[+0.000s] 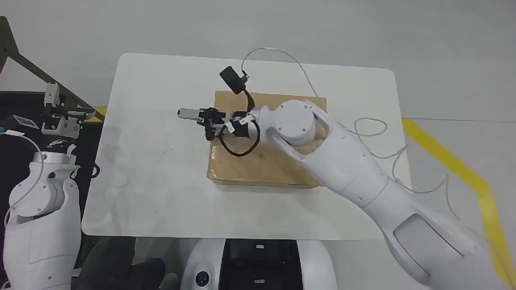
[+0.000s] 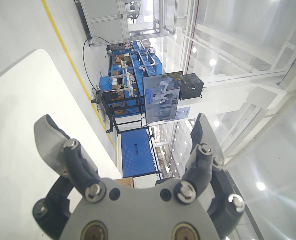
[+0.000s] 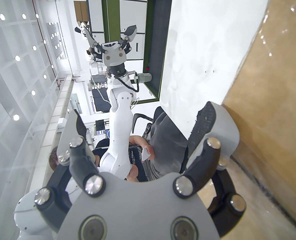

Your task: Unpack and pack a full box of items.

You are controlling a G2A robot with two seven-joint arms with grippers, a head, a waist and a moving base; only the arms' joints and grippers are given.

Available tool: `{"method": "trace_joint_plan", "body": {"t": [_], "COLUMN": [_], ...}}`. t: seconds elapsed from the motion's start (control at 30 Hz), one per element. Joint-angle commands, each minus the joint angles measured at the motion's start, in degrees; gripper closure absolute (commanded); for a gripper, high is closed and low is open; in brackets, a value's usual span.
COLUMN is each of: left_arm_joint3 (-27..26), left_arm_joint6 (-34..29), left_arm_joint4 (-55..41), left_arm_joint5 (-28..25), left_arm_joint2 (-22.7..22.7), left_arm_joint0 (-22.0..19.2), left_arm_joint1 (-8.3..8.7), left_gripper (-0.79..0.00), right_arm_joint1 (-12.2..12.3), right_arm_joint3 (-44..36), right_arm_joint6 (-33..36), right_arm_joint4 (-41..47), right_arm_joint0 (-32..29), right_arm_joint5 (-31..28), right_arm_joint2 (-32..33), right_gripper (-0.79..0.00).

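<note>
A closed brown cardboard box [image 1: 242, 169] lies in the middle of the white table [image 1: 145, 177]. My right gripper [image 1: 185, 114] hovers at the box's left edge, open, with nothing between its fingers. In the right wrist view the right gripper [image 3: 140, 113] has one finger [image 3: 208, 123] close to the box's [image 3: 275, 76] corner, over the table [image 3: 200, 38]. My left gripper [image 1: 63, 113] is held off the table's left side, open and empty. It points up and away from the table [image 2: 18, 101] in its own view [image 2: 123, 118], and stands farther off as the left gripper [image 3: 108, 32] beyond the table.
A thin white cable [image 1: 298, 60] loops over the table behind the box. A dark green frame [image 1: 24, 64] stands off the table's far left corner. The table's left half and front strip are bare.
</note>
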Motion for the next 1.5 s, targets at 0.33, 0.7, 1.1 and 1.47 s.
{"method": "trace_joint_plan", "body": {"t": [0.33,0.7,1.1,1.47], "left_arm_joint3": [0.00,0.00,0.00,0.00], "left_arm_joint6": [0.00,0.00,0.00,0.00], "left_arm_joint4": [0.00,0.00,0.00,0.00], "left_arm_joint5": [0.00,0.00,0.00,0.00], "left_arm_joint2": [0.00,0.00,0.00,0.00], "left_arm_joint0": [0.00,0.00,0.00,0.00], "left_arm_joint1": [0.00,0.00,0.00,0.00], "left_gripper": [-0.785,-0.785,-0.785,-0.785], "right_arm_joint1": [1.42,4.12,6.65,8.68], "right_arm_joint3": [-3.62,-10.23,-16.84,-22.21], "right_arm_joint6": [0.11,0.60,0.71,2.23], "right_arm_joint4": [-3.80,-9.62,-14.01,-18.11], "right_arm_joint0": [-4.65,-11.03,-17.84,-22.68], "right_arm_joint5": [2.91,7.57,11.92,15.99], "right_arm_joint2": [4.10,9.80,16.21,21.37], "right_gripper": [-0.785,-0.785,-0.785,-0.785]}}
